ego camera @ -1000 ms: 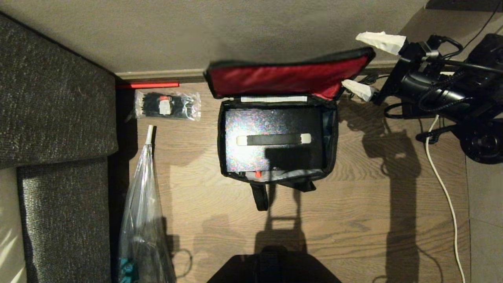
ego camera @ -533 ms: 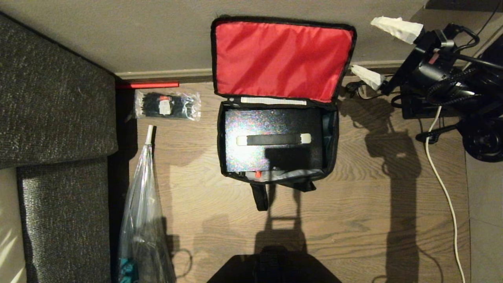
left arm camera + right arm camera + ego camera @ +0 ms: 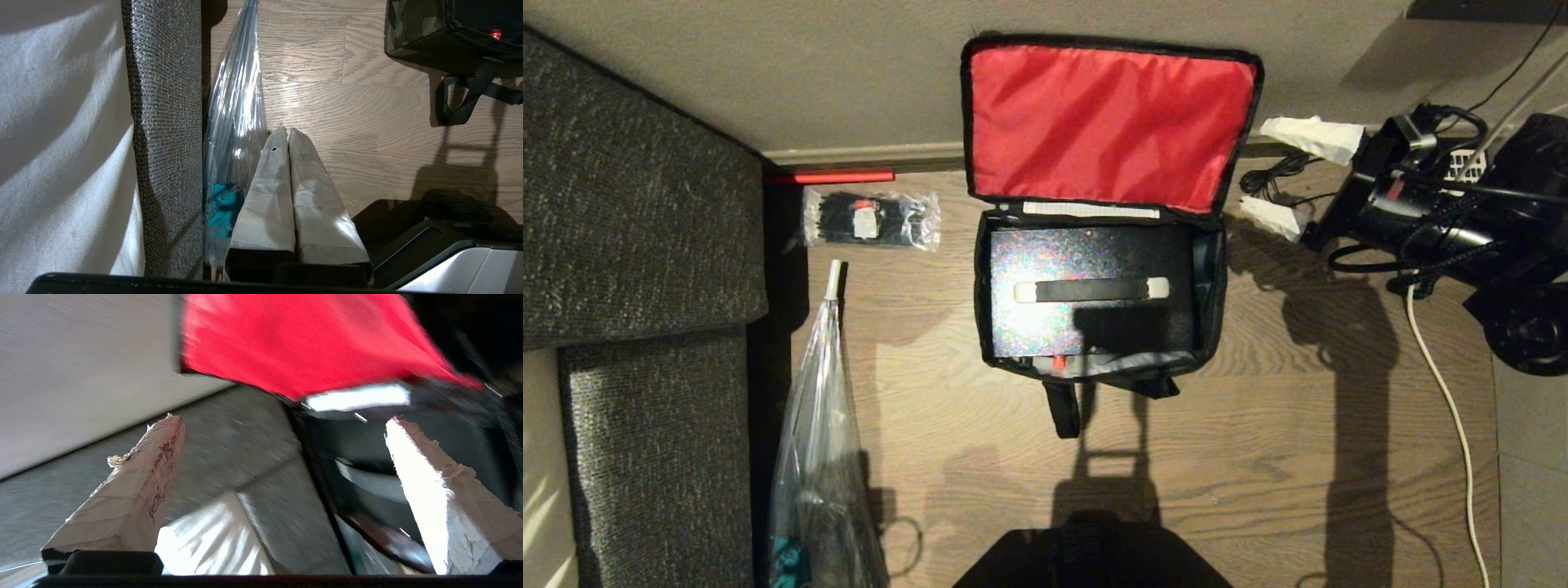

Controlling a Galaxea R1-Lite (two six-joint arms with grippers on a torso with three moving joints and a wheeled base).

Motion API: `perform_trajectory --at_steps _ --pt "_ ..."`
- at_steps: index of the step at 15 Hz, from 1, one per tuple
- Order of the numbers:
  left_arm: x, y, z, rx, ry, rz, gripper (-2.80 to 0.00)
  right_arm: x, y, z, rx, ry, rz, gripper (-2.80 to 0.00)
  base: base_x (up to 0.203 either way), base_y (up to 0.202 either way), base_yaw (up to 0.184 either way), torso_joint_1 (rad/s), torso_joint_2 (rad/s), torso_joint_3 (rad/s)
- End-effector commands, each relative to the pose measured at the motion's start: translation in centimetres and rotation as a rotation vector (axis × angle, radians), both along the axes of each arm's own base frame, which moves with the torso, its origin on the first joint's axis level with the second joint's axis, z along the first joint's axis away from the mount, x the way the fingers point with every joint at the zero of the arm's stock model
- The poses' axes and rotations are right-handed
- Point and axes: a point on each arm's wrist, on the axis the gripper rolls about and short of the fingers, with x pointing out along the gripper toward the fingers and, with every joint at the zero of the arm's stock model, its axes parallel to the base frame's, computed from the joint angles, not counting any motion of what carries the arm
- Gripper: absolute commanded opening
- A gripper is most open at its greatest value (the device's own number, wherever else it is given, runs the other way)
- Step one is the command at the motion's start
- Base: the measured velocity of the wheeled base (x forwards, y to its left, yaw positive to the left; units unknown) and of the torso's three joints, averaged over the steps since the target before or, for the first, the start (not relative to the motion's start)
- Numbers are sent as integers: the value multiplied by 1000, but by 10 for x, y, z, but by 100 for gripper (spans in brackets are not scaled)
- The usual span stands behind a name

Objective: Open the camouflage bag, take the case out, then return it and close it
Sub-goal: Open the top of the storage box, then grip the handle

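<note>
Head view: the boxy camouflage bag point(image 3: 1101, 302) with black sides lies open, red-lined lid against the wall; the flat glossy black case point(image 3: 1092, 298) sits inside, beside the right gripper point(image 3: 1289, 175), fingers spread wide, empty. Best aim for the case's handle strap.

Left wrist view: left gripper point(image 3: 284, 134) pressed together, parked, bag well apart.

Right wrist view: the red lining sits beyond the fingertips point(image 3: 171, 424).

The clear folded umbrella point(image 3: 821, 457) is cut off by the lower edge of the head view, and its teal parts point(image 3: 220, 206) are too unclear to name. The case point(image 3: 1090, 290) has its near edge in plain view inside the camouflage bag point(image 3: 1098, 204). The right wrist view is blurred, so the bag's inside there cannot be read.
</note>
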Motion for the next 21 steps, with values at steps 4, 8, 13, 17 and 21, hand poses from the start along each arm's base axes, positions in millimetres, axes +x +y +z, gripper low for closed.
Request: perform_trajectory --at_steps 4,8,13,17,21 --pt "0 0 -1 0 3 1 -280 -32 16 -30 -283 128 29 0 0 0 0 0 0 0" --pt "0 0 -1 0 3 1 -280 -100 14 -49 -353 157 77 -64 0 0 0 0 0 0" --pt "0 0 -1 0 3 1 -280 -143 9 -61 -371 170 98 -280 0 0 0 0 0 0" --pt "0 0 -1 0 3 1 -280 -154 6 -66 -388 184 65 -280 0 0 0 0 0 0" --pt "0 0 -1 0 3 1 -280 -207 -14 -76 -622 111 -244 -280 0 0 0 0 0 0"
